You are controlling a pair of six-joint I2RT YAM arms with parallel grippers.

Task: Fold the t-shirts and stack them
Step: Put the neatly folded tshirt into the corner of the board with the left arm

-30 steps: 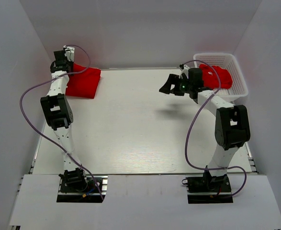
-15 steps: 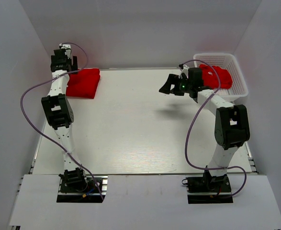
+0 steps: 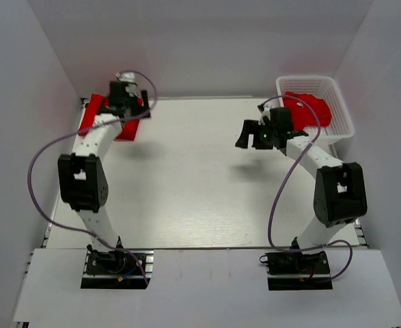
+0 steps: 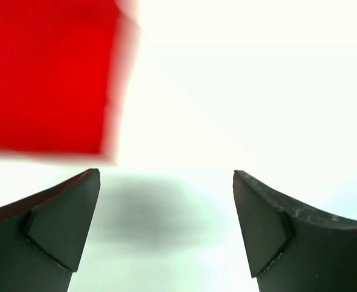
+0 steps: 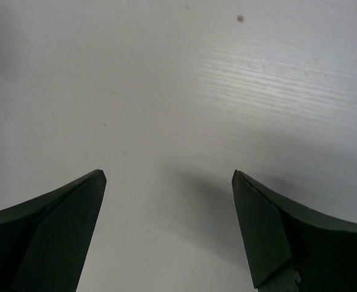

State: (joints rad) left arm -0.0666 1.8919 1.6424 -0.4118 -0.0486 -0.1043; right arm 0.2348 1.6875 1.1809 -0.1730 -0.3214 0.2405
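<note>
We see one folded red t-shirt (image 3: 91, 116) at ten o'clock in the overhead view. It lies flat as a neat, straight-edged rectangle, partly covered from above. At two o'clock we find a crumpled t-shirt (image 3: 309, 108), equally bright red and unfolded, bunched inside the white basket (image 3: 343, 119) and rising over its rim.

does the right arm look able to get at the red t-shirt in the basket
Probably yes: the right fingers stand open and empty beside the basket, and the t-shirt lies uncovered in its open top.

Perhaps two t-shirts (image 3: 89, 117), one basket (image 3: 342, 109)
</note>
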